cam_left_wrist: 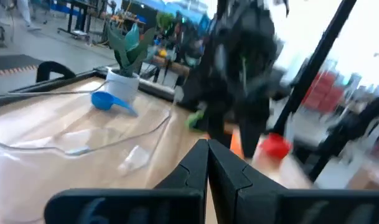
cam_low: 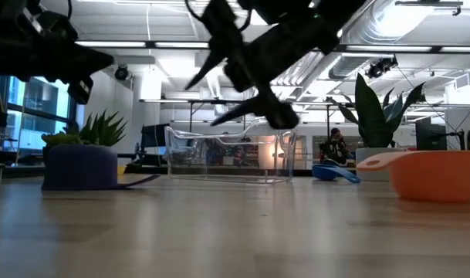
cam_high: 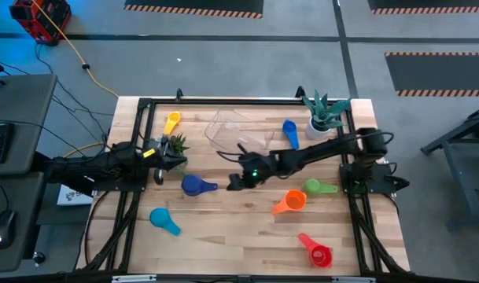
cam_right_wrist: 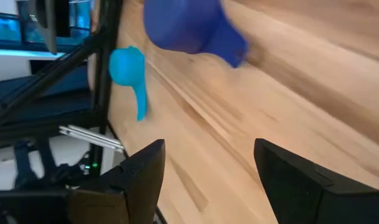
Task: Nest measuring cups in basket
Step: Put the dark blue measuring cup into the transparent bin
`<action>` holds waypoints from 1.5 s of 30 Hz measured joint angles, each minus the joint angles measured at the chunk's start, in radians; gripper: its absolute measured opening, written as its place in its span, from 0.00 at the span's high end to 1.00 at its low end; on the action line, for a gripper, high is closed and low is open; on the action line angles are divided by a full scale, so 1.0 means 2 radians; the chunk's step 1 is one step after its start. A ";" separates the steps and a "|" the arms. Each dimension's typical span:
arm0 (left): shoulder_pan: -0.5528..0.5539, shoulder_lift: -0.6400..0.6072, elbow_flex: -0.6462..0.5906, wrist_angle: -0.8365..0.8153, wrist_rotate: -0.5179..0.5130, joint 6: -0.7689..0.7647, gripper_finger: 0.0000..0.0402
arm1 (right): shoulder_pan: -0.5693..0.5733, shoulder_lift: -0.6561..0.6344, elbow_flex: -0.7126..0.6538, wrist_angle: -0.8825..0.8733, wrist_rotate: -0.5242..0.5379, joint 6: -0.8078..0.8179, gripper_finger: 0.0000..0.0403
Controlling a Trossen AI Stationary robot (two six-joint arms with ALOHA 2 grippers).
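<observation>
My right gripper hangs open above the table's middle, tilted down, just right of the dark blue measuring cup, which its wrist view shows ahead of the fingers. It touches nothing. The clear basket stands on the table toward the far edge. On the wood around it lie the yellow cup, blue cup, light blue cup, orange cup, green cup and red cup. My left gripper is moving, shut, at the left side, holding nothing.
A small green plant stands by my left gripper. A plant in a white pot stands at the far right corner. A black frame runs along the table's edges. Bare wood lies toward the near edge.
</observation>
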 joint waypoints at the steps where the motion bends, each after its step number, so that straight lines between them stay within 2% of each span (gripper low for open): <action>1: 0.000 0.000 0.000 0.014 0.000 -0.020 1.00 | 0.000 0.010 0.007 0.002 0.000 0.000 0.41; 4: 0.000 0.000 0.001 0.044 -0.001 -0.055 1.00 | 0.000 0.033 0.024 0.001 0.007 0.003 0.41; 7: 0.000 0.004 0.017 0.028 -0.002 -0.095 1.00 | 0.000 0.042 0.033 0.004 0.033 0.013 0.41; 12: -0.002 0.049 0.080 -0.112 -0.006 -0.163 1.00 | 0.000 0.063 0.034 0.016 0.068 0.035 0.41; 20: -0.032 0.187 0.184 -0.290 -0.006 -0.216 1.00 | -0.002 0.108 0.034 0.092 0.073 0.077 0.41; 24: -0.046 0.251 0.217 -0.400 -0.006 -0.230 1.00 | -0.001 0.108 0.035 0.093 0.108 0.096 0.41; 27: -0.059 0.291 0.219 -0.440 -0.006 -0.221 1.00 | -0.001 0.108 0.035 0.095 0.126 0.110 0.41; 31: -0.074 0.346 0.219 -0.443 -0.016 -0.191 1.00 | 0.000 0.108 0.035 0.091 0.152 0.147 0.41; 36: -0.087 0.408 0.219 -0.438 -0.023 -0.162 1.00 | 0.001 0.108 0.035 0.096 0.159 0.156 0.41; 45: -0.106 0.487 0.219 -0.349 -0.034 -0.143 1.00 | 0.000 0.108 0.035 0.096 0.171 0.154 0.41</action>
